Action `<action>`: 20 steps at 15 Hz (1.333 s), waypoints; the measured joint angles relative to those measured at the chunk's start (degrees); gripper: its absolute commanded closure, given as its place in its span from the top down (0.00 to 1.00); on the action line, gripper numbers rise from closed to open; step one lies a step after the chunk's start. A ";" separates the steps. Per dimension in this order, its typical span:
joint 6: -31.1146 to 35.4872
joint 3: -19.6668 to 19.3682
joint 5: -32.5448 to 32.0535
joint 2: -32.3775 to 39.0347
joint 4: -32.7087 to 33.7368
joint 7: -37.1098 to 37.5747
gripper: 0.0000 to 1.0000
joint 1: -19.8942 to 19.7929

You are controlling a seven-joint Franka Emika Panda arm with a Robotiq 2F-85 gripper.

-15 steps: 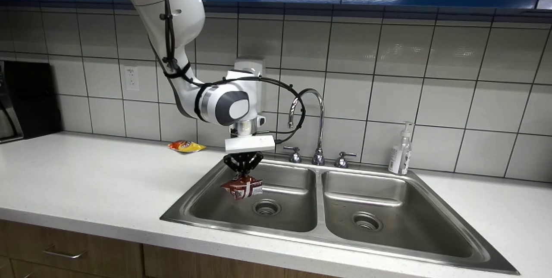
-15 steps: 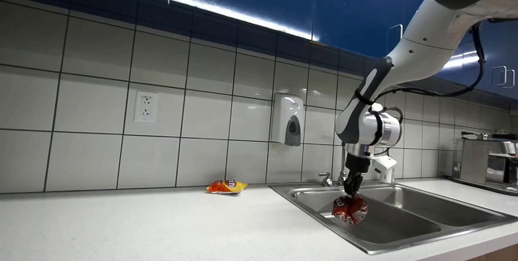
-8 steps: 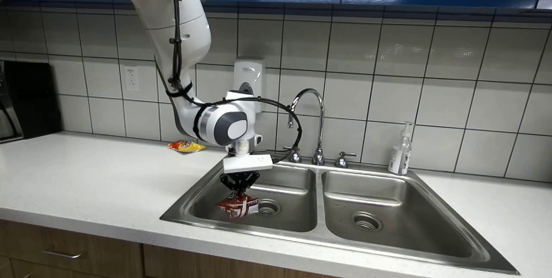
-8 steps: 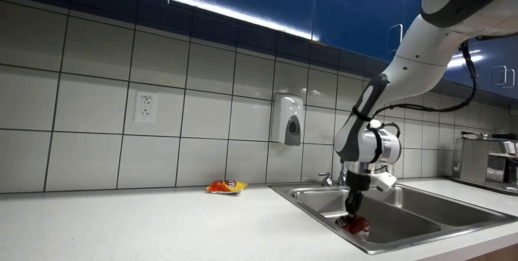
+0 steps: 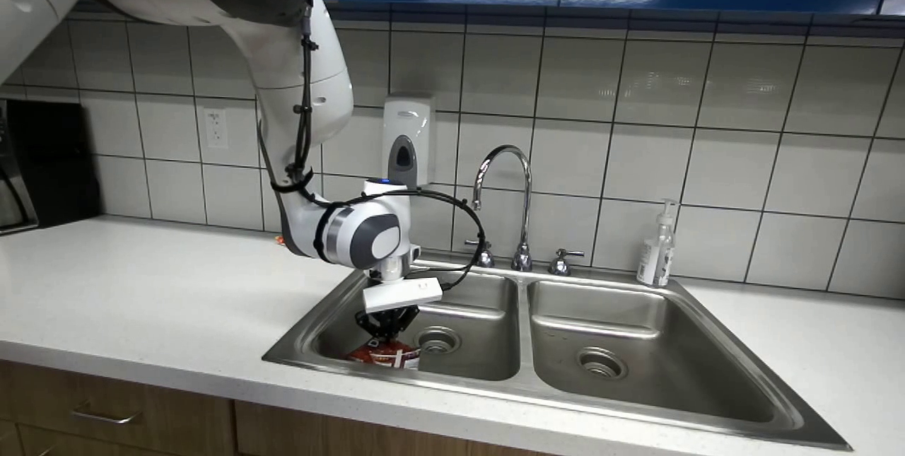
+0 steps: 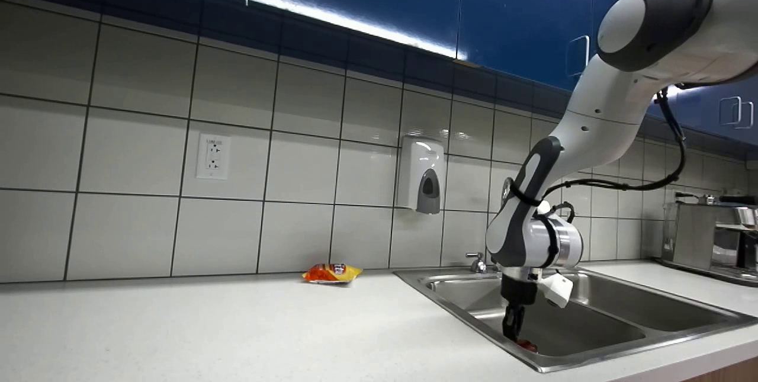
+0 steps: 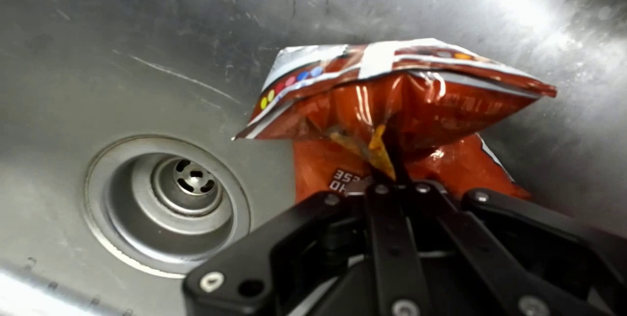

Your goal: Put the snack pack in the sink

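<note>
Red snack pack [image 7: 387, 103] beneath the end effector [image 7: 397, 185], in its grip.

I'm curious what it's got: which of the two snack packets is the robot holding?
The red snack pack, pinched in the gripper down in the sink; the yellow-and-orange packet lies on the counter near the tiled wall.

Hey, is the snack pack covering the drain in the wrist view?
No, the wrist view shows the drain apart from the snack pack, to its left in the picture.
</note>
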 measured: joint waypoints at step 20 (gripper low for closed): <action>-1.42 0.14 -1.41 -4.19 3.57 0.08 1.00 -0.33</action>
